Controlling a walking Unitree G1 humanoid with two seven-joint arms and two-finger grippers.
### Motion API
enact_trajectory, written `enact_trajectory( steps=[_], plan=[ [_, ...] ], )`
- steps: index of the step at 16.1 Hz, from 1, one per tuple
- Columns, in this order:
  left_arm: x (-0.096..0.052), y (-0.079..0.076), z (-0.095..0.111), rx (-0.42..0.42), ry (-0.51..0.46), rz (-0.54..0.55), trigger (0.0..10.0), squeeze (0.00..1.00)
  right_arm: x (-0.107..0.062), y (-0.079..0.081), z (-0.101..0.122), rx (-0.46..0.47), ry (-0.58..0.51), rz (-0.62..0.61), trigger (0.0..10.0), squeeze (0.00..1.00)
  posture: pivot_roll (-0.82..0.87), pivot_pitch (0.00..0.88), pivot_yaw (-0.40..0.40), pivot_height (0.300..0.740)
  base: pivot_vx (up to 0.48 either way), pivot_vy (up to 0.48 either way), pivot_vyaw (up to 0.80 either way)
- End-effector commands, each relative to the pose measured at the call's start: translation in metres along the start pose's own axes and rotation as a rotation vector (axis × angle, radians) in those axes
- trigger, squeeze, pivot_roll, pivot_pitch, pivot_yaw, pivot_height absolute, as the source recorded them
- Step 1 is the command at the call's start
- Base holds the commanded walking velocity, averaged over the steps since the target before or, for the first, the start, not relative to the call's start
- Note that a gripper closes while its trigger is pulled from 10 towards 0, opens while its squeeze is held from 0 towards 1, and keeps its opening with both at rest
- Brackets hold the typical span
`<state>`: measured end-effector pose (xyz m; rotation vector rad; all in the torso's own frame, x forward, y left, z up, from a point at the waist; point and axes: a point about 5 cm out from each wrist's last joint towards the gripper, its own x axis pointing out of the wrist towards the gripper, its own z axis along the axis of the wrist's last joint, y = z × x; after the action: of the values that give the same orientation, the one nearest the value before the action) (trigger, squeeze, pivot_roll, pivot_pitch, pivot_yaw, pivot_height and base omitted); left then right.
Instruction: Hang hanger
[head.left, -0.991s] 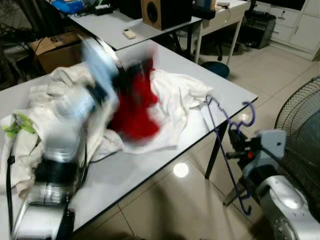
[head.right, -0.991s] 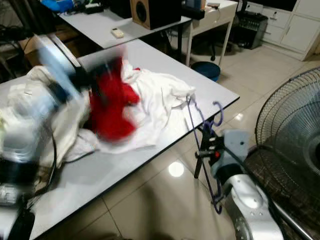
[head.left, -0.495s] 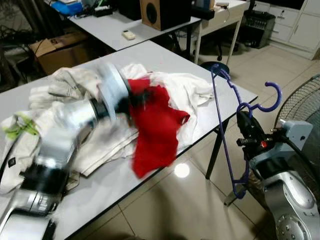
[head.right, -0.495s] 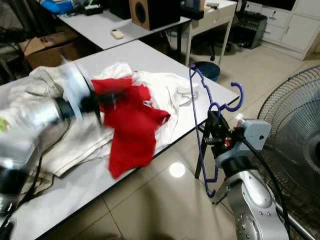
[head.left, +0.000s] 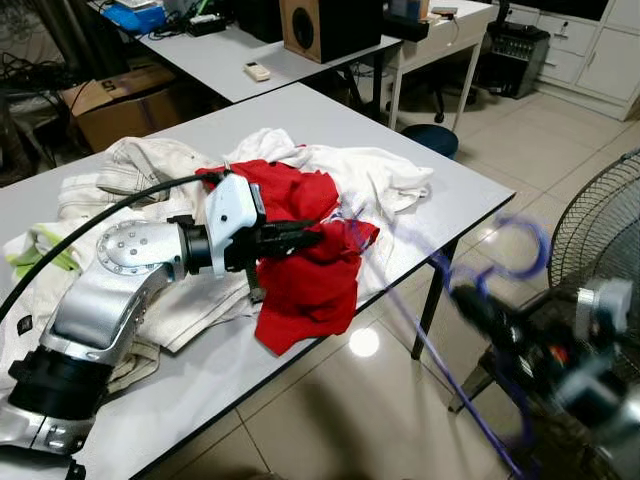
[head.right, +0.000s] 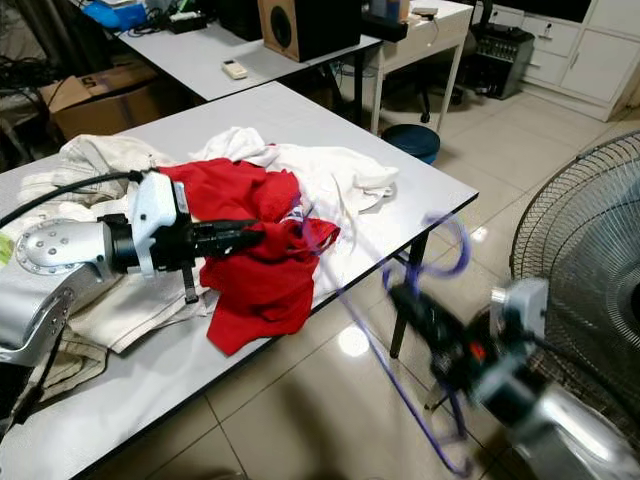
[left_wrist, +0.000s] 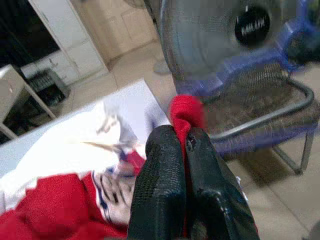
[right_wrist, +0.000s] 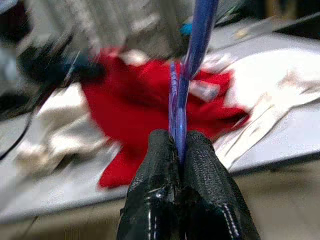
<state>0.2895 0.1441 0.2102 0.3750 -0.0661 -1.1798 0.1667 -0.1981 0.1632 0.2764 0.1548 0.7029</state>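
From the left eye I see my left pincer (head.left: 312, 235) reaching out over the counter (head.left: 470, 190), its fingers closed on a fold of the red shirt (head.left: 310, 280). The shirt lies on the counter and spreads below and behind the pincer, its lower end close to the counter edge. White clothes (head.left: 375, 180) lie just beyond the pincer and also back along the arm. Off the counter, to the right of the left pincer, my right pincer (head.left: 480, 315) is badly blurred; the purple hanger (head.left: 510, 250) is with it, its hook above the pincer and its long frame smeared down toward the floor. A fan (head.left: 600, 220) stands just beyond that arm.

From the right eye, the scene is the same: the hanger (head.right: 440, 260) is in the air beside the counter, apart from the shirt, with its blurred top end near the cloth ahead of the left pincer.

In the left wrist view, the two black fingers (left_wrist: 160, 200) are pressed together with red cloth (left_wrist: 187, 112) pinched between them and bunched at their tips. The fan grille lies ahead.

In the right wrist view, the right pincer (right_wrist: 178, 150) is clamped on the hanger's purple rod (right_wrist: 195, 55), which rises straight out from between the fingertips. The red shirt lies ahead on the counter, white cloth to either side.
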Motion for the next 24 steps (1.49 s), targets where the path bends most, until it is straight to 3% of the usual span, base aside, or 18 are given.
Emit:
enact_trajectory(
  steps=[1,3,6,8,13,16,19,24],
  plan=[
    [-0.002,0.004,0.007,0.017,-0.029,0.032,0.0,0.00,-0.003,0.006,0.005,-0.027,0.023,0.057,10.0,0.00,-0.20,0.002,0.076,0.740,0.000,0.000,0.00],
    [-0.007,0.017,0.004,0.061,-0.016,0.170,0.0,0.00,-0.007,-0.001,0.002,-0.134,0.135,-0.012,10.0,0.00,-0.21,0.000,0.068,0.740,0.000,0.000,0.00],
    [-0.015,0.020,-0.001,0.057,-0.001,0.198,0.0,0.00,-0.003,-0.014,0.007,-0.289,0.192,-0.144,10.0,0.00,-0.21,0.000,0.059,0.740,0.000,0.000,0.00],
    [-0.020,0.013,-0.011,0.026,0.028,0.152,0.0,0.00,0.004,-0.011,0.016,-0.532,0.269,-0.133,10.0,0.00,-0.22,0.009,0.072,0.740,0.000,0.000,0.00],
    [-0.020,0.016,-0.019,0.028,0.059,0.156,0.0,0.00,0.002,-0.002,0.008,-0.664,0.397,-0.085,10.0,0.00,-0.23,0.016,0.091,0.740,0.000,0.000,0.00],
    [-0.017,0.011,-0.017,0.012,0.039,0.098,0.0,0.00,0.003,-0.008,0.010,-0.772,0.413,-0.130,10.0,0.00,-0.24,0.011,0.089,0.740,0.000,0.000,0.00],
    [-0.017,0.008,-0.019,0.011,0.055,0.098,0.0,0.00,0.003,-0.008,0.015,-0.876,0.445,-0.097,10.0,0.00,-0.23,0.004,0.077,0.740,0.000,0.000,0.00],
    [-0.020,0.008,-0.023,0.014,0.077,0.107,0.0,0.00,0.006,-0.003,0.023,-0.951,0.444,-0.053,10.0,0.00,-0.22,0.003,0.070,0.740,0.000,0.000,0.00]
  ],
)
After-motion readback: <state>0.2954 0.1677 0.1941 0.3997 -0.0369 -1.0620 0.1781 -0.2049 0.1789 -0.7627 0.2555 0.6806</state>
